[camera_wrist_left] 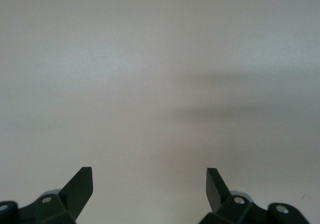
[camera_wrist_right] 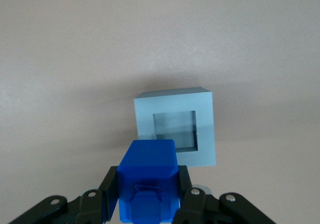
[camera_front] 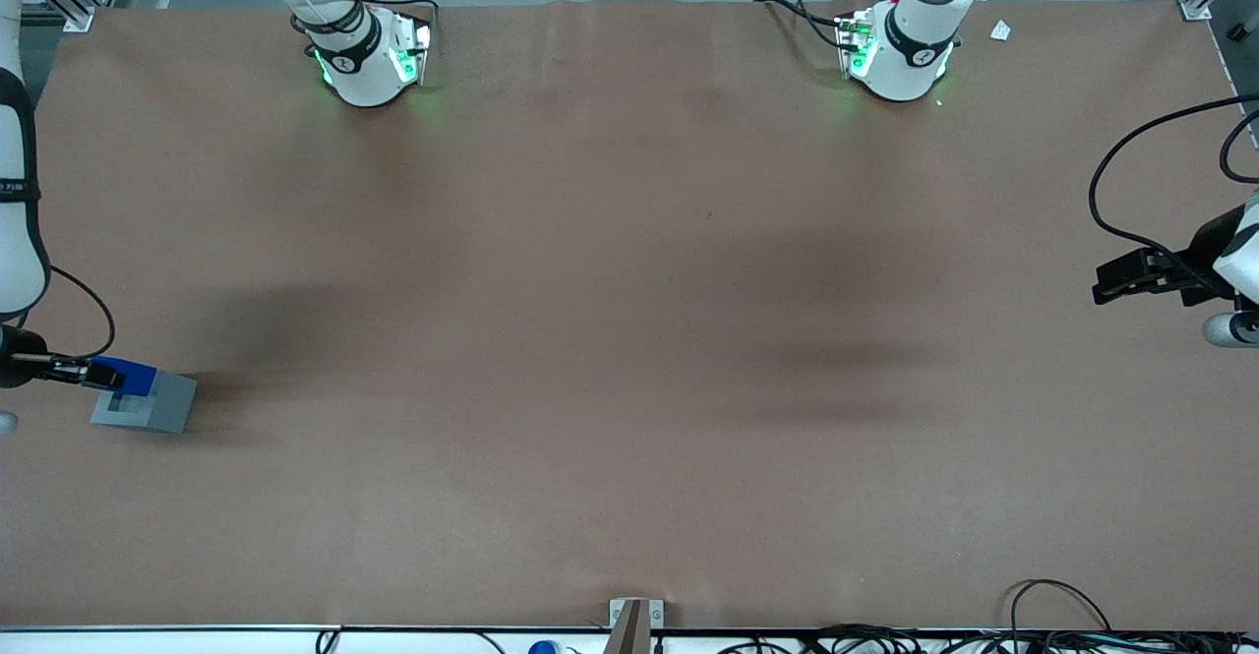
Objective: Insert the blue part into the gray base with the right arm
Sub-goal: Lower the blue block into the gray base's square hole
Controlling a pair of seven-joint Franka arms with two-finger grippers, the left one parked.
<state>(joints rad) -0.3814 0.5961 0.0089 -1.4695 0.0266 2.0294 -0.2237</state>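
Note:
The blue part (camera_wrist_right: 148, 181) is clamped between my right gripper's (camera_wrist_right: 148, 184) two black fingers, which are shut on its sides. In the front view the gripper (camera_front: 110, 375) holds the blue part (camera_front: 131, 376) just above the gray base (camera_front: 148, 403), over the base's edge toward the working arm's end of the table. The gray base (camera_wrist_right: 176, 128) rests on the brown table with its square recess (camera_wrist_right: 174, 130) facing up and nothing in it. The blue part hangs short of the recess, not touching the base.
The brown table surface (camera_front: 629, 339) stretches wide around the base. Two white arm pedestals (camera_front: 369, 54) (camera_front: 900, 49) stand farthest from the front camera. Cables (camera_front: 1062, 615) lie along the table's near edge.

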